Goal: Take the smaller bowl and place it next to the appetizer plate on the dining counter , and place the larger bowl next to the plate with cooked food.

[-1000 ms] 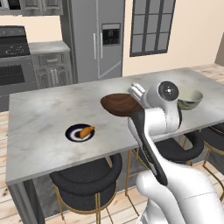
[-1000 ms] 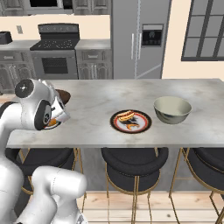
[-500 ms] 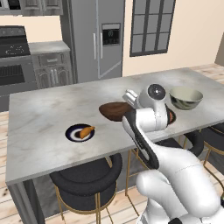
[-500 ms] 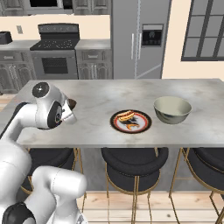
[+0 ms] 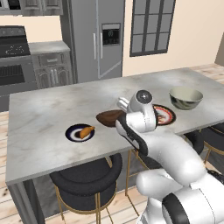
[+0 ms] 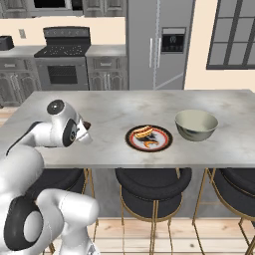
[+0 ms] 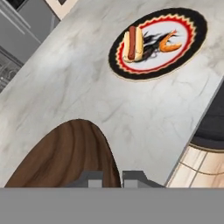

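smaller bowl [image 5: 110, 117]: dark-brown wooden bowl, low over the dining counter [image 5: 43, 113], between the appetizer plate [image 5: 80, 132] and the plate with cooked food [image 5: 165, 114]; in the hand view its rim [image 7: 65, 153] runs down to the finger tips.
gripper [image 7: 113, 178]: closed tight on the rim of the smaller bowl, one tip on each side of the rim; the white wrist covers the bowl's right part in the left base view.
appetizer plate: dark rim, white centre, an orange-brown piece on it; flat on the counter near the front edge, left of the smaller bowl, with bare marble between the two.
plate with cooked food: patterned round plate carrying a hot dog and an orange piece, seen plainly in the hand view [image 7: 158, 43] and the right base view [image 6: 149, 137].
larger bowl [image 6: 196, 124]: cream inside, standing upright just right of the plate with cooked food, apart from it.
dining counter: pale grey marbled top.
stools [image 6: 153, 187]: dark round seats on gold legs, tucked under the counter's near edge.
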You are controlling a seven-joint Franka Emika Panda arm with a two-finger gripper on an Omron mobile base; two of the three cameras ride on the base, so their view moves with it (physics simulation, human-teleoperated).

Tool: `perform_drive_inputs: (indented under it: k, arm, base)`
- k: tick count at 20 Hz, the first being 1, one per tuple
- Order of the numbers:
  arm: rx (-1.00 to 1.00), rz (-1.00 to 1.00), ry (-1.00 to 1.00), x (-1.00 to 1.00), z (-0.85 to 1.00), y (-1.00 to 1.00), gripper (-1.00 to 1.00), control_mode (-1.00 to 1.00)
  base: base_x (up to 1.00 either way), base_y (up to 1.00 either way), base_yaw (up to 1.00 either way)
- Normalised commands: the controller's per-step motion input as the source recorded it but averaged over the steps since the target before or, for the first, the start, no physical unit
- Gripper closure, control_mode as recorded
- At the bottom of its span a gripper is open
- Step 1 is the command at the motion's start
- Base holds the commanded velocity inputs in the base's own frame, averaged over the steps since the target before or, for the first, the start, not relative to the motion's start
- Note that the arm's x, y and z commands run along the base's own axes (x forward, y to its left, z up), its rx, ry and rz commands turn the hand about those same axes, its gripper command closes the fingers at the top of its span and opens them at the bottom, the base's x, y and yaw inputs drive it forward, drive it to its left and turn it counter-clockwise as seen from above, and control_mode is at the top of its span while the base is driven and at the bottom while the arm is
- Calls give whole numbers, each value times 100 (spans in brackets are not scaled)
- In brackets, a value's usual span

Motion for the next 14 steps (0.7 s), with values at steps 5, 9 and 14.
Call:
perform_drive_inputs:
  k: [5,9,14]
  arm:
    - [-3,0,3,37,-41,0,100,-100]
    - [-3,0,2,39,-37,0,100,-100]
    - [-2,0,2,46,-34,0,100,-100]
  base:
    - [0,0,0]
    - [0,0,0]
    - [0,0,0]
